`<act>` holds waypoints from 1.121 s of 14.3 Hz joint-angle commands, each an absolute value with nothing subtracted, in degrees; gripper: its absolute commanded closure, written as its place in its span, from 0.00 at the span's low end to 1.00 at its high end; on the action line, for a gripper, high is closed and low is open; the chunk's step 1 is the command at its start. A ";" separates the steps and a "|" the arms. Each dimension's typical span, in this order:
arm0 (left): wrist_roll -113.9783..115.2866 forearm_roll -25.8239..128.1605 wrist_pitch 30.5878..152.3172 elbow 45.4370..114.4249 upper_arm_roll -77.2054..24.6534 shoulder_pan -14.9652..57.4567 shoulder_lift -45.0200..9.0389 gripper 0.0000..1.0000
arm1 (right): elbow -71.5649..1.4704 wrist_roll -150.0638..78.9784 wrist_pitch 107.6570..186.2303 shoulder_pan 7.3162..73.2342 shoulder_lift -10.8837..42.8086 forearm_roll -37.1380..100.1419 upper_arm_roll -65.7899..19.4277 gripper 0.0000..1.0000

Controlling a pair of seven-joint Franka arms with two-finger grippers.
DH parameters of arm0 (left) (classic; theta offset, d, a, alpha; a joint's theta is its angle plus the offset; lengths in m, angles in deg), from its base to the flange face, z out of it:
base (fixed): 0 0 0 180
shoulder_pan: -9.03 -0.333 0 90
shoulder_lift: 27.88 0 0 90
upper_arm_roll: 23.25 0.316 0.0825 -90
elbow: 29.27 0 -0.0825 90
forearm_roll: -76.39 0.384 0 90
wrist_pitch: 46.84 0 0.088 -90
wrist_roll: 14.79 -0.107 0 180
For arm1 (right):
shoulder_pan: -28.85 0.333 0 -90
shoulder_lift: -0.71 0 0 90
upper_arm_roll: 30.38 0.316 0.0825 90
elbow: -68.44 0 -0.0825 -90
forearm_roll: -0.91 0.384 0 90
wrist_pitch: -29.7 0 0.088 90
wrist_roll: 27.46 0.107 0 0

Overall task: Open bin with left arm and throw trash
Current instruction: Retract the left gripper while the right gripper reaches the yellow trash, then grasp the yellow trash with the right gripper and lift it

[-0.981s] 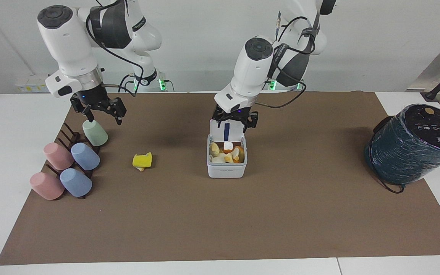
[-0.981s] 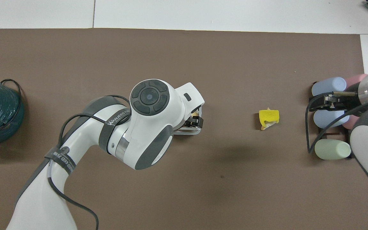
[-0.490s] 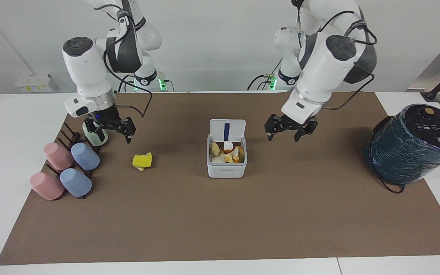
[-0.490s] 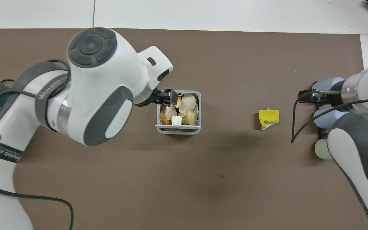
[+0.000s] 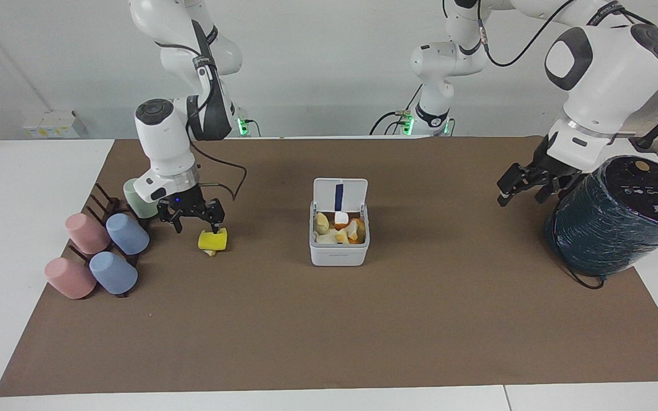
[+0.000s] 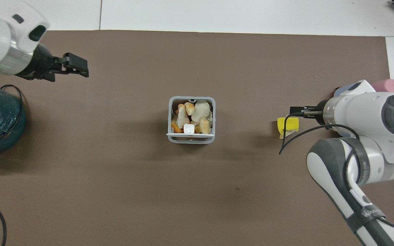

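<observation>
Descending now, the right gripper, fingers spread just above the yellow scrap, might nudge it away. The left gripper moves with fingers spread, well apart from the open bin.

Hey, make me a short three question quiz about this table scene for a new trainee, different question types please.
1. True or false: the bin has its lid raised.
2. Which end effector is at the yellow scrap? A) left end effector B) right end effector
3. Fill in: the left end effector hangs beside the dark teal ____.

Key: 1 true; 2 B; 3 cylinder.
</observation>
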State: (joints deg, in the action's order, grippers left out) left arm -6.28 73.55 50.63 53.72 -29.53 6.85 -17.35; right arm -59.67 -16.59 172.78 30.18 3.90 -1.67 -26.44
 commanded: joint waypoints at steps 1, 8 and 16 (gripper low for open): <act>-6.26 79.72 47.99 54.58 -30.45 6.74 -19.17 0.00 | -63.47 -18.84 180.74 29.82 4.92 -0.41 -26.25 0.00; -5.39 79.64 48.60 60.80 -30.54 7.36 -22.95 0.00 | -66.30 -20.34 185.71 30.69 6.42 -0.41 -26.25 0.81; -5.47 79.47 48.96 61.70 -30.89 7.45 -23.39 0.00 | -58.05 -19.90 182.20 37.01 5.19 -0.49 -25.81 1.00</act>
State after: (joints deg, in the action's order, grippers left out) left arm -6.12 78.20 48.67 59.75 -30.82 7.14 -21.77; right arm -61.30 -18.31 184.42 35.56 6.03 -1.67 -26.18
